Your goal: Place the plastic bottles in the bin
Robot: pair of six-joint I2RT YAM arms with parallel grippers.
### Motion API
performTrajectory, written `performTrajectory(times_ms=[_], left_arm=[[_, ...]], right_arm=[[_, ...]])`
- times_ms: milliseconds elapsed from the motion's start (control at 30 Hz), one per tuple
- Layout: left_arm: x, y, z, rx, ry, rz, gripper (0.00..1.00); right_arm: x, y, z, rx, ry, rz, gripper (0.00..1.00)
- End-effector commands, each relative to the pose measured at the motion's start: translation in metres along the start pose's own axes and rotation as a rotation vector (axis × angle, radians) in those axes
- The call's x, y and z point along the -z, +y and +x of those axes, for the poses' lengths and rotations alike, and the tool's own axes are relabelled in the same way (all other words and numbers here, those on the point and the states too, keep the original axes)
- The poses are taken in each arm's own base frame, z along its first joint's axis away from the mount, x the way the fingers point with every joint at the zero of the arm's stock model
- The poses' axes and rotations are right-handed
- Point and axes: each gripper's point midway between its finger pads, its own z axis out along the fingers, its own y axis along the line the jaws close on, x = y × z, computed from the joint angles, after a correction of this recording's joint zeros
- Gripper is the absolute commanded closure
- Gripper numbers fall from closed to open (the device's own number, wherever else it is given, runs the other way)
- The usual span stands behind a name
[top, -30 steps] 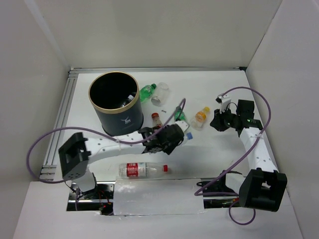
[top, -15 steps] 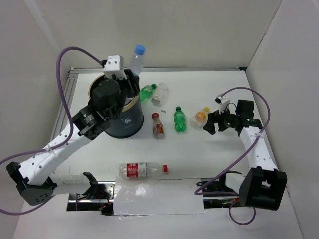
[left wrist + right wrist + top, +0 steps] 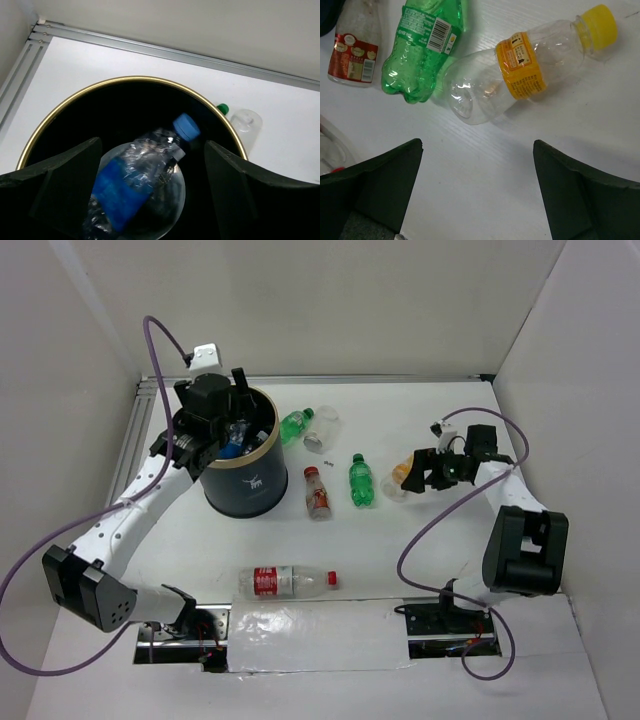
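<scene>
A robotics lab cell is indicated: a white desk (image 3: 300, 540) is boxed in by plain white panels (image 3: 330, 300) at 9, 12 and 3 o'clock. Aluminium rail (image 3: 380, 378) is fitted along its 9 and 12 o'clock edges, and cabled robot arms (image 3: 125, 518) are bolted at 6 o'clock.

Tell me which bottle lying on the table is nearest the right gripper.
The clear bottle with the yellow cap and orange label, lying just ahead of the open right gripper. The green bottle and the red-labelled one lie farther off.
</scene>
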Motion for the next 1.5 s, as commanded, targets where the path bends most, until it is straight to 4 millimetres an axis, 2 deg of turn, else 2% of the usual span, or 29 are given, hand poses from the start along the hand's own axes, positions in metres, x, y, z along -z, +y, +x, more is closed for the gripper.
performTrajectory(times_ms=[0,67,133,167,200,233,267,333,367,400,467,500,533,567,600,700,733,767,867,900,1000,1033,1100,1133,1200,1233,1400,1433,1467], left_arm=[[0.024,-0.010,-0.042,0.022,-0.090,0.092,0.04],[0.042,-0.023,-0.048,0.011,-0.106,0.157,0.04],[0.073,-0.042,-0.051,-0.012,-0.127,0.257,0.04],[0.087,-0.054,-0.046,-0.031,-0.119,0.335,0.05],[0.112,-0.073,-0.029,-0.066,-0.090,0.455,0.08],[0.112,-0.073,-0.029,-0.067,-0.090,0.456,0.08],[0.135,-0.090,-0.005,-0.102,-0.047,0.556,0.08],[0.159,-0.104,0.034,-0.190,0.039,0.642,0.08],[0.183,-0.119,0.066,-0.247,0.097,0.720,0.08],[0.194,-0.125,0.086,-0.287,0.142,0.745,0.08],[0.209,-0.130,0.134,-0.391,0.242,0.746,0.06],[0.232,-0.137,0.158,-0.449,0.276,0.792,0.05],[0.236,-0.139,0.170,-0.483,0.286,0.776,0.05],[0.240,-0.143,0.191,-0.525,0.325,0.763,0.04],[0.248,-0.141,0.211,-0.581,0.361,0.770,0.04],[0.247,-0.139,0.246,-0.674,0.410,0.731,0.04],[0.245,-0.139,0.251,-0.687,0.417,0.725,0.03],[0.245,-0.138,0.262,-0.703,0.445,0.718,0.03],[0.246,-0.136,0.276,-0.717,0.484,0.722,0.03],[0.251,-0.137,0.278,-0.711,0.496,0.736,0.03],[0.255,-0.135,0.296,-0.726,0.538,0.731,0.03],[0.257,-0.133,0.301,-0.741,0.552,0.724,0.03],[0.257,-0.130,0.315,-0.761,0.599,0.703,0.03],[0.260,-0.126,0.322,-0.771,0.619,0.689,0.03],[0.268,-0.126,0.332,-0.788,0.645,0.687,0.03],[0.270,-0.123,0.342,-0.792,0.668,0.662,0.03],[0.276,-0.106,0.362,-0.804,0.730,0.565,0.03],[0.277,-0.102,0.367,-0.789,0.738,0.528,0.03],[0.277,-0.098,0.371,-0.790,0.749,0.503,0.03]], right_arm=[[0.001,-0.002,-0.023,-0.048,-0.061,0.008,0.01],[-0.004,-0.005,-0.024,-0.092,-0.064,0.007,0.01],[-0.008,-0.010,-0.024,-0.144,-0.062,0.024,0.01],[-0.016,-0.011,-0.022,-0.163,-0.046,0.015,0.01],[-0.024,-0.012,-0.022,-0.220,-0.033,0.025,0.01],[-0.023,-0.015,-0.027,-0.211,-0.043,0.039,0.01],[-0.032,-0.017,-0.025,-0.226,-0.032,0.040,0.01],[-0.041,-0.028,-0.028,-0.271,-0.019,0.113,0.01],[-0.047,-0.028,-0.038,-0.268,-0.022,0.125,0.01],[-0.057,-0.033,-0.029,-0.306,0.016,0.124,0.01],[-0.066,-0.038,-0.034,-0.348,0.025,0.145,0.01],[-0.076,-0.039,-0.030,-0.361,0.044,0.139,0.01],[-0.082,-0.037,-0.027,-0.380,0.053,0.134,0.01],[-0.084,-0.037,-0.035,-0.384,0.044,0.122,0.01],[-0.093,-0.038,-0.029,-0.400,0.068,0.117,0.01],[-0.104,-0.038,-0.023,-0.428,0.112,0.104,0.13],[-0.105,-0.036,-0.022,-0.435,0.122,0.089,0.19],[-0.105,-0.031,-0.021,-0.433,0.130,0.064,0.37],[-0.094,-0.024,-0.022,-0.374,0.137,0.023,0.61],[-0.088,-0.016,-0.038,-0.330,0.112,-0.023,0.74],[-0.060,0.014,-0.073,-0.160,0.070,-0.157,0.84],[-0.050,0.028,-0.107,-0.058,0.018,-0.199,0.90],[-0.030,0.055,-0.132,0.084,-0.003,-0.270,0.95],[-0.010,0.077,-0.169,0.187,-0.085,-0.311,0.97],[0.004,0.114,-0.199,0.309,-0.158,-0.371,0.98],[0.022,0.138,-0.225,0.398,-0.232,-0.396,0.98],[0.043,0.247,-0.275,0.697,-0.453,-0.539,0.99],[0.044,0.261,-0.279,0.709,-0.478,-0.564,1.00],[0.044,0.288,-0.270,0.758,-0.484,-0.654,1.00]])
